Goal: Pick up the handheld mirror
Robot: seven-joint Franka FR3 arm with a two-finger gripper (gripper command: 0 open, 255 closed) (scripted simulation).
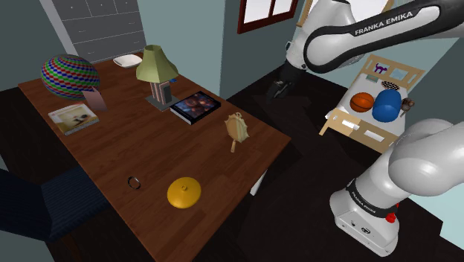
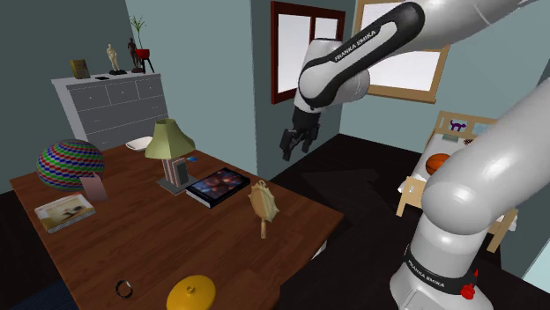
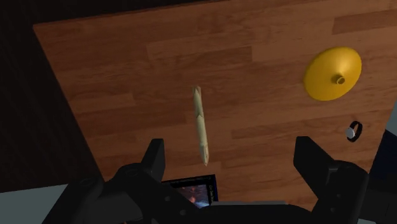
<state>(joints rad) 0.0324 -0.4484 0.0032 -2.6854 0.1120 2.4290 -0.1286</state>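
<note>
Hanging in the air off the wooden table's (image 1: 111,156) edge, the black gripper (image 1: 279,89) has its jaws spread wide with nothing between them. In the second exterior view the gripper (image 2: 291,145) sits over dark floor, higher than the tabletop and well apart from everything on it.

The handheld mirror (image 1: 236,128) is a pale tan piece that stands upright on its handle near the table edge closest to the jaws. It is below them and out ahead, and no finger touches it. In the second exterior view the mirror (image 2: 263,204) has its head up and its handle down on the boards.

In the wrist view the gripper (image 3: 232,159) looks down on the table (image 3: 254,51), and the mirror (image 3: 201,124) appears edge-on as a thin pale strip. It lies ahead of the fingertips within the gap between the two fingers, nearer one finger than the other.

A dark book with a pictured cover (image 3: 191,191) lies farther back on the table, beyond the mirror. A yellow disc with a small knob (image 3: 332,74) lies beyond the mirror and off to the side of the far finger. A small dark ring (image 3: 354,131) lies near the disc.
</note>
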